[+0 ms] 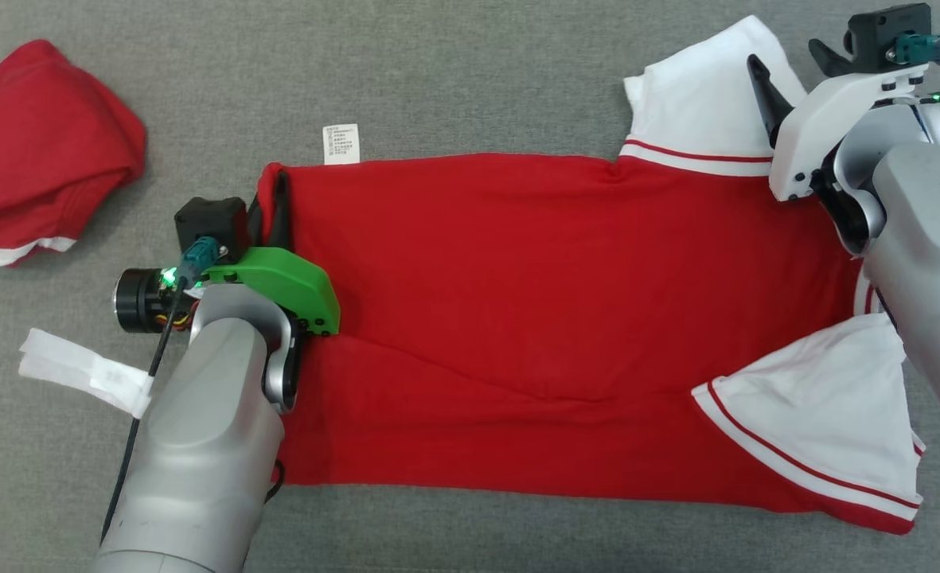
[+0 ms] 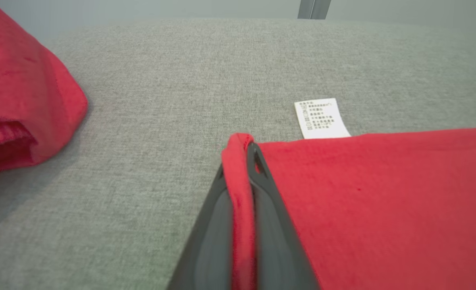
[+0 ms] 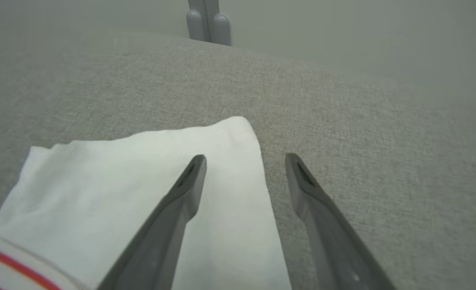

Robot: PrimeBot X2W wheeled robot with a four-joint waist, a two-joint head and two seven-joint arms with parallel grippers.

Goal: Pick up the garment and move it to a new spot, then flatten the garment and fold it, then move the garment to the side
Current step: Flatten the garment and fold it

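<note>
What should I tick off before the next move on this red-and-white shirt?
1. Left gripper shut on the shirt at its hem corner: ok.
2. Right gripper gripping the far white sleeve: not ok; it is open, straddling the sleeve's edge.
3. Shirt body flat: not ok, a crease crosses it.
4. Near white sleeve folded onto the body: ok.
5. Other red garment apart from the shirt: ok.
</note>
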